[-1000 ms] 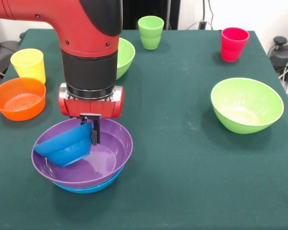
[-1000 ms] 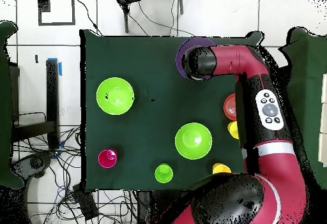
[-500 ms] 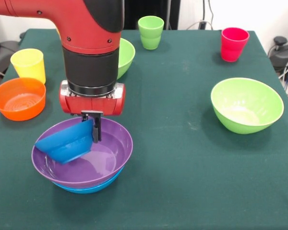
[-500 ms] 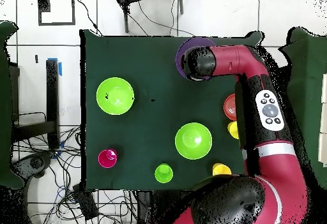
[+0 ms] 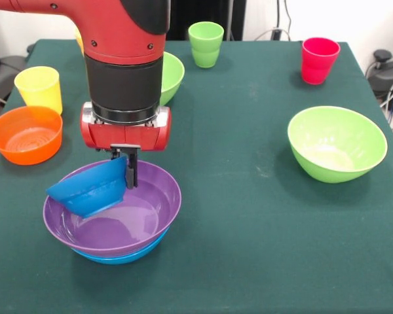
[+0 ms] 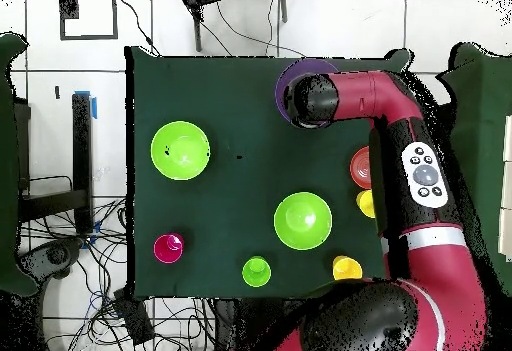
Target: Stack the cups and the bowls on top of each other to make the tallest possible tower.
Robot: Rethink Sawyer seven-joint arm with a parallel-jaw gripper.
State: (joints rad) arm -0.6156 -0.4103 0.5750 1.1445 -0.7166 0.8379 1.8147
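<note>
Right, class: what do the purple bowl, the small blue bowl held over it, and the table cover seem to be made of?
Purple bowl: probably glossy plastic, with bright reflections on its inside. Small blue bowl, tilted in the gripper: likely the same smooth plastic, less shiny. Table cover: apparently dark green matte cloth, showing no glare and faint creases.
</note>
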